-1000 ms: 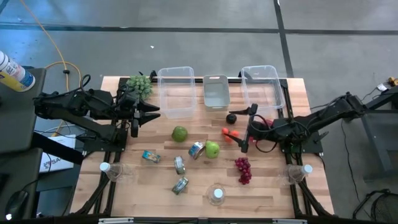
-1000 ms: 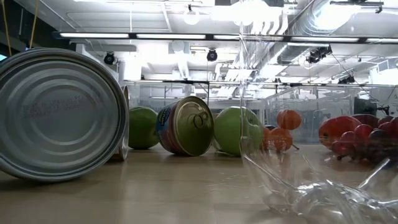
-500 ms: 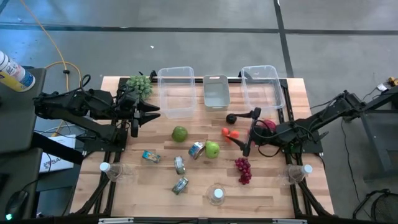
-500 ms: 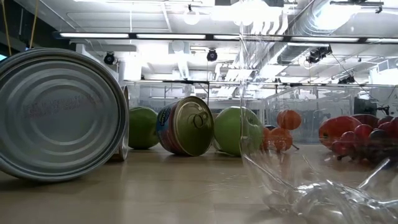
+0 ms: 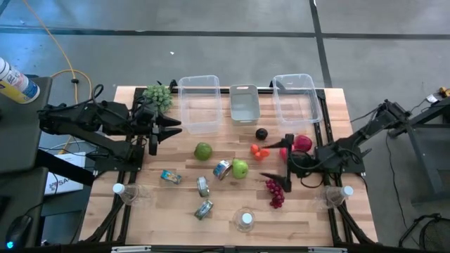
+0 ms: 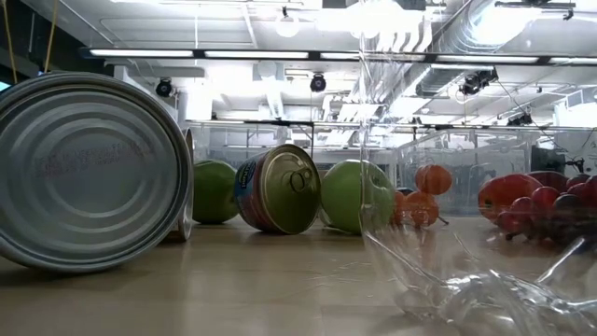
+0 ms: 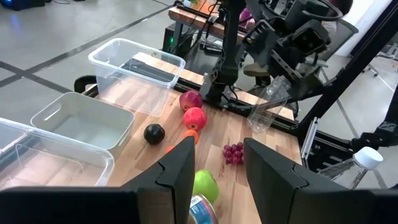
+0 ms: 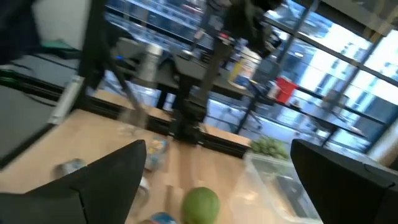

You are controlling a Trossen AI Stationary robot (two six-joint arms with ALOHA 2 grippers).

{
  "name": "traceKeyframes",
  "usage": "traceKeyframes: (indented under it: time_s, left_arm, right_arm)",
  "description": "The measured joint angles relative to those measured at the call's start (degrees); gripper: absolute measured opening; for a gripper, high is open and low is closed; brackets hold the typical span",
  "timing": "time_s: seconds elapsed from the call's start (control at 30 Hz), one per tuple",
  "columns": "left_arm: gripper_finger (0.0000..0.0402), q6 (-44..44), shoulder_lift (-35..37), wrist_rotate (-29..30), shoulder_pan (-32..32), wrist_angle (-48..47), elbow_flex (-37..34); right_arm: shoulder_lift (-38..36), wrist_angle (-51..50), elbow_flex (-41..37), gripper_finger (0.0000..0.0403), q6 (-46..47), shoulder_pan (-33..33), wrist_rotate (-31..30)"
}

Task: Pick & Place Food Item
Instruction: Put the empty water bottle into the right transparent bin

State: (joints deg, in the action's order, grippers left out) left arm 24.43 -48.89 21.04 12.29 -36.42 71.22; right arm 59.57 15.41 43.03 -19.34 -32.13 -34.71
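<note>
The bench [image 5: 176,211] carries two clear bins and one grey bin at twelve o'clock. My left gripper [image 5: 171,126] waits at nine o'clock, fingers narrowly parted, holding nothing. My right gripper [image 5: 280,167] hangs spread wide and empty at four o'clock, just above the red grapes [image 5: 274,191], the red apple [image 5: 301,143] beside it.

On the table [image 5: 176,211] lay two green apples [image 5: 203,150], four tin cans [image 5: 171,176], two clear bins [image 5: 198,102], one grey bin, one grape bunch [image 5: 275,192] and three plastic bottles [image 5: 245,219].
</note>
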Motion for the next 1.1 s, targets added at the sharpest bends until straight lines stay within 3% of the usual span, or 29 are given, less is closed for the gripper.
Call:
traceKeyframes:
  time_s: [0.37, 0.73, 0.87, 1.1]
  left_arm:
    - [0.0131, 0.00, -0.74, -0.02, 0.00, 0.18, 0.00]
    - [0.0131, -0.37, -0.78, 0.00, -1.68, 4.68, 0.00]
    - [0.0131, -0.37, -0.78, -0.09, -1.64, 4.25, 0.00]
    - [0.0131, 0.94, -0.78, -1.91, -0.17, 4.08, 0.00]
  right_arm:
    - [0.00, -0.39, 0.00, 0.0374, 13.76, -2.63, 11.36]
    - [0.00, -0.33, 0.00, 0.0368, 19.45, -1.59, 9.43]
    - [0.00, 0.22, 0.00, 0.0370, 23.97, -1.63, 11.78]
    - [0.00, 1.37, 0.00, 0.0371, 23.75, -1.60, 13.73]
